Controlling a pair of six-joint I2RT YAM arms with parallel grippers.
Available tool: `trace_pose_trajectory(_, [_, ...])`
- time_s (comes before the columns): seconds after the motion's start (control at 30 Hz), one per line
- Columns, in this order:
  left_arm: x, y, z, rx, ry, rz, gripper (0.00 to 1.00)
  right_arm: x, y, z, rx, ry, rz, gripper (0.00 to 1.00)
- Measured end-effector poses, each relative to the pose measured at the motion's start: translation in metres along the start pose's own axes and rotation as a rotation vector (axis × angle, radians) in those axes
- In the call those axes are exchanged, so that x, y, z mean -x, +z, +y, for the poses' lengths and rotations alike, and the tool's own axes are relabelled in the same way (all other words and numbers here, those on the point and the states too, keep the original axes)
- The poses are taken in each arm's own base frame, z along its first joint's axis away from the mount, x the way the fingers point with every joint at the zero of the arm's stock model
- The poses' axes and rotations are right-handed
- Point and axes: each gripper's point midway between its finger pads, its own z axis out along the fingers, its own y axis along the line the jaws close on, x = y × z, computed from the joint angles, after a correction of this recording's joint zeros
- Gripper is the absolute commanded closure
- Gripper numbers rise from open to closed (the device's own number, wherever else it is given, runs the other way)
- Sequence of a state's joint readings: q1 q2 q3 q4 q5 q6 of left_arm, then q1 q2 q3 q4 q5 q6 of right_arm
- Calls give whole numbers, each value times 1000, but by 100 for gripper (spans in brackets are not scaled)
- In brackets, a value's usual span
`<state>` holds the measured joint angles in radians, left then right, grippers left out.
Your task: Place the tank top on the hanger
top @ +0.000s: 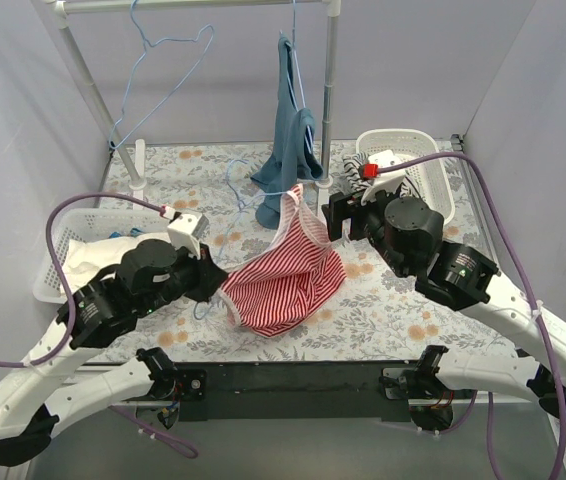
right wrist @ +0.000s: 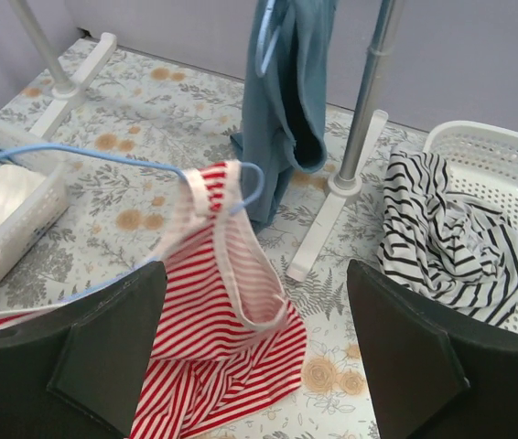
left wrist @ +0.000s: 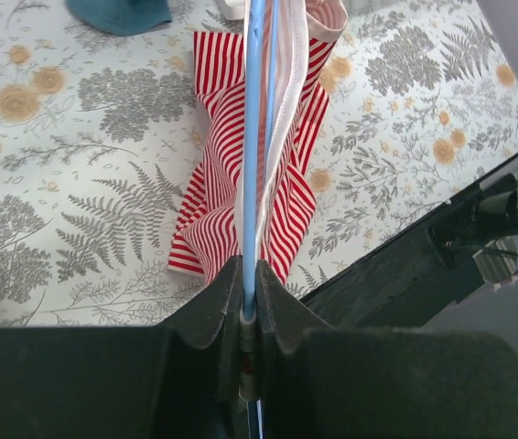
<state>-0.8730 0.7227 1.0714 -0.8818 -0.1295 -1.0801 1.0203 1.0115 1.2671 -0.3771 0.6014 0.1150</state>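
The red-and-white striped tank top (top: 288, 275) hangs over the floral table, with one white-trimmed strap lifted. That strap is draped over one end of the light-blue hanger (right wrist: 103, 155). My left gripper (top: 208, 275) is shut on the hanger's wire, which shows edge-on in the left wrist view (left wrist: 254, 137), with the tank top (left wrist: 213, 210) below it. My right gripper (top: 335, 218) is open and empty, just right of the raised strap. In the right wrist view the tank top (right wrist: 232, 338) lies between and beyond my open right gripper (right wrist: 254, 366).
A teal-blue garment (top: 288, 140) hangs from the rack by the upright pole (top: 330, 90). A spare blue hanger (top: 163, 60) hangs at the left. A white basket (top: 433, 185) at the right holds a black-and-white striped garment (right wrist: 442, 238). Another white basket (top: 58, 285) stands at the left.
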Motion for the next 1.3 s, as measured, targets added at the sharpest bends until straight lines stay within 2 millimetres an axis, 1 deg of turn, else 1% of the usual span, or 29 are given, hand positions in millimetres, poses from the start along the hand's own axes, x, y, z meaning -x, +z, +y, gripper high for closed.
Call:
trace_pose_trajectory(0.1, [8,-15,8,51,-33,-26,100,-2,1,-6,-35,14,-5,13])
trace_pose_trajectory(0.13, [13,-23,11,72,-45,-40,100,-4,2,-7,-42,14,-1,13])
trace_pose_trajectory(0.27, [37,-49,18,128,-81,-105,100,-12,7,-7,-52,16,17,13])
trace_pose_trajectory(0.37, [60,-69,24,181,-98,-164,100,-19,12,-5,-51,18,36,13])
trace_pose_trajectory(0.43, [73,-76,29,229,-101,-192,100,-23,16,-3,-50,17,48,13])
trace_pose_trajectory(0.5, [85,-78,35,287,-94,-206,100,-26,19,-2,-47,18,59,13])
trace_pose_trajectory(0.6, [104,-72,41,376,-59,-213,100,-30,23,1,-38,25,74,13])
trace_pose_trajectory(0.67, [119,-61,44,445,-22,-215,100,-32,25,3,-28,31,80,13])
trace_pose_trajectory(0.73, [134,-46,46,514,25,-214,100,-33,25,5,-15,36,84,13])
trace_pose_trajectory(0.83, [148,-18,50,594,104,-196,100,-33,25,8,0,48,87,13])
trace_pose_trajectory(0.9, [158,4,55,627,147,-170,100,-34,25,10,9,55,90,13])
trace_pose_trajectory(0.93, [164,13,63,646,153,-161,100,-34,25,10,13,57,90,13])
trace_pose_trajectory(1.0, [177,30,88,684,136,-147,100,-34,25,12,23,62,93,13])
trace_pose_trajectory(1.07, [185,39,111,715,123,-140,100,-34,24,13,27,65,92,13])
trace_pose_trajectory(1.1, [189,43,119,721,120,-138,100,-33,24,13,28,69,91,13])
trace_pose_trajectory(1.13, [193,45,122,715,120,-138,100,-33,23,12,27,70,90,13])
trace_pose_trajectory(1.17, [202,49,122,699,123,-148,100,-34,22,12,27,73,90,13])
trace_pose_trajectory(1.23, [219,56,117,661,131,-172,100,-34,20,11,27,74,89,13])
trace_pose_trajectory(1.3, [240,58,112,630,134,-218,100,-33,19,10,27,76,86,13])
